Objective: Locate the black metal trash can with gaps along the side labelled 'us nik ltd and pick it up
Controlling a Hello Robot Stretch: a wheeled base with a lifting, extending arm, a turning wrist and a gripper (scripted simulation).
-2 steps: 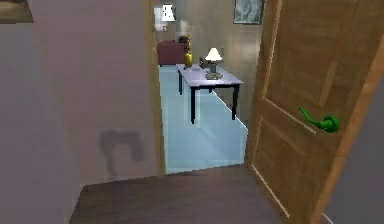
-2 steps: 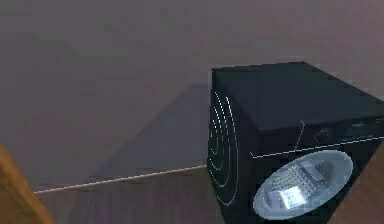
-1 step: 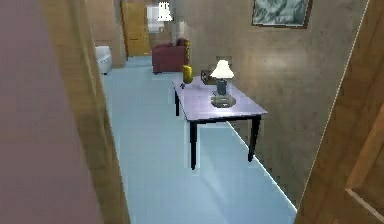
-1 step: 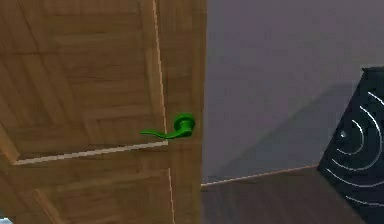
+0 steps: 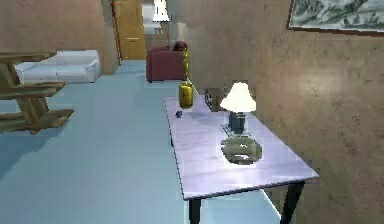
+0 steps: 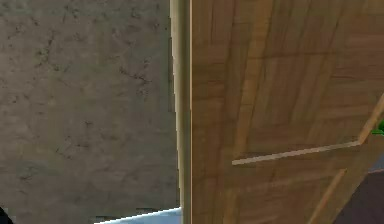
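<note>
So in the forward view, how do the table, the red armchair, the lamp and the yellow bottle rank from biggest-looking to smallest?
1. table, by far.
2. red armchair and lamp look about alike. The armchair stands farther away, so I won't rank them.
3. yellow bottle.

A broad stretch of blue floor [image 5: 110, 140] lies open left of the table [image 5: 200, 155], running back toward a red armchair [image 5: 166, 62] and a white sofa [image 5: 60, 68]. A wooden trestle table [image 5: 30, 100] crowds the forward view's left edge. The table's right edge sits against the wall [image 5: 320, 100]. A bottle [image 5: 186, 93] stands at its far left corner, with a lamp [image 5: 238, 102] and a glass dish [image 5: 241, 150] along the right side. Its near left part is bare. In the arm side view, a wooden door [image 6: 280, 110] stands close beside a rough wall [image 6: 90, 100].
</note>
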